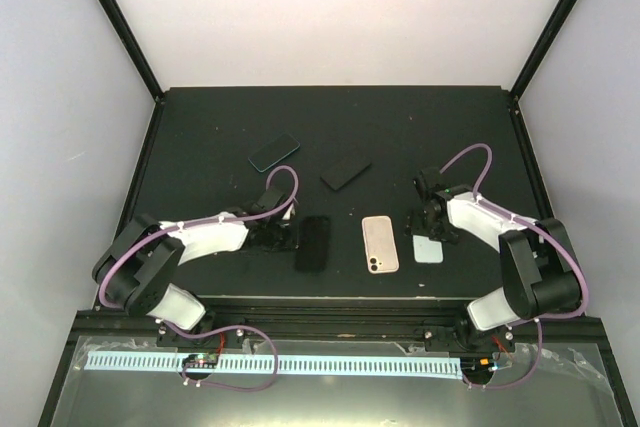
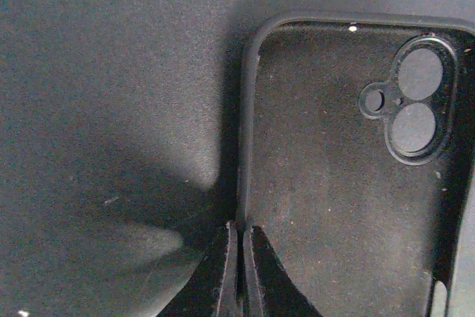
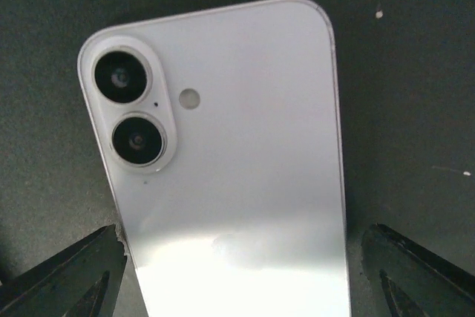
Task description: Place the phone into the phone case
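Black bench (image 1: 400, 127), top-view lower centre: left pincer (image 2: 240, 235) pinched shut on phone case (image 2: 334, 183) rim, right pincer (image 3: 241, 257) open astride white phone (image 3: 245, 146) at lower right; centre it, close squarely on long edges before lifting.

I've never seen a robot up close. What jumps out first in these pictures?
At the front left of the table, the left pincer pinches the side wall of an empty black phone case. On the right, the right pincer stands open astride a white phone lying camera-side up. A pink phone lies between them.
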You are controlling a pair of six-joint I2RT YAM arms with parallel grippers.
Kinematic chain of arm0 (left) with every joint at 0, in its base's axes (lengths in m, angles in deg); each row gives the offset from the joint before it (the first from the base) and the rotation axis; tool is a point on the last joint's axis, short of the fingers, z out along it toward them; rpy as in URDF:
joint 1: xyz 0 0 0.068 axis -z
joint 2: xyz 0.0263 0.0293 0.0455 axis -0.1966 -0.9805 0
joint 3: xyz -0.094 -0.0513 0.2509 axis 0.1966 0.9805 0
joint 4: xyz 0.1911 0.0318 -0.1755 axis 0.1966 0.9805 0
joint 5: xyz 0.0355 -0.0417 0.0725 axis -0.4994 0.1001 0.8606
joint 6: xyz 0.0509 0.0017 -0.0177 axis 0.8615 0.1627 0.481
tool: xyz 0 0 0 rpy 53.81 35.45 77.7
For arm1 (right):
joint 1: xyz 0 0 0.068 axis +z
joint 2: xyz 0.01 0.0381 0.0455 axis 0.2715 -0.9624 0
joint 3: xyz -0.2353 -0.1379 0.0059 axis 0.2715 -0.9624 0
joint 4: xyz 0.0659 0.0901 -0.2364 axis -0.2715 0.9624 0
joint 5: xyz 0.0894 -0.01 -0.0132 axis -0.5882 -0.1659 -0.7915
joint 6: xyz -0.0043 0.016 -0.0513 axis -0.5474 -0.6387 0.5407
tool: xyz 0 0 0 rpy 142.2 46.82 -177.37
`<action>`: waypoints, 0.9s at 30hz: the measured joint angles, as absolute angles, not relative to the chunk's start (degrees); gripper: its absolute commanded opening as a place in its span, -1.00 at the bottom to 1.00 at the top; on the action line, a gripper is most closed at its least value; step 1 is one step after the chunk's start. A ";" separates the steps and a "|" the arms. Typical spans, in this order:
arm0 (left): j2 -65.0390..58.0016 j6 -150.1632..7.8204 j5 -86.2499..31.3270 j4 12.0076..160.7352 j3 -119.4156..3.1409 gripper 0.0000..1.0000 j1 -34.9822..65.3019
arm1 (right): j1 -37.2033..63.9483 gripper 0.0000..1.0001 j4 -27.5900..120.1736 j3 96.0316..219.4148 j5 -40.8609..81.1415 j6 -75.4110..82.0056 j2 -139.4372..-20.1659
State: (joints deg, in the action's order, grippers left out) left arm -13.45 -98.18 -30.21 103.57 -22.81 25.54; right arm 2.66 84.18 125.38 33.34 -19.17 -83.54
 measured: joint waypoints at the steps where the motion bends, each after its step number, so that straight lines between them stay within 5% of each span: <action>1: -13.37 -99.14 -30.75 102.58 -22.39 -0.97 25.46 | 3.08 0.75 84.35 125.33 33.65 -19.41 -83.54; 6: -12.82 -103.40 -33.00 98.19 -20.16 -0.91 25.13 | 4.28 0.69 84.57 125.11 34.35 -20.11 -83.91; 16: -9.91 -106.75 -35.14 97.45 -19.33 -0.22 25.11 | 4.43 0.45 84.42 125.49 34.37 -20.11 -84.89; 27: 1.39 -105.17 -37.46 99.63 -19.25 0.07 23.01 | 5.15 0.27 84.15 125.70 33.52 -17.44 -83.51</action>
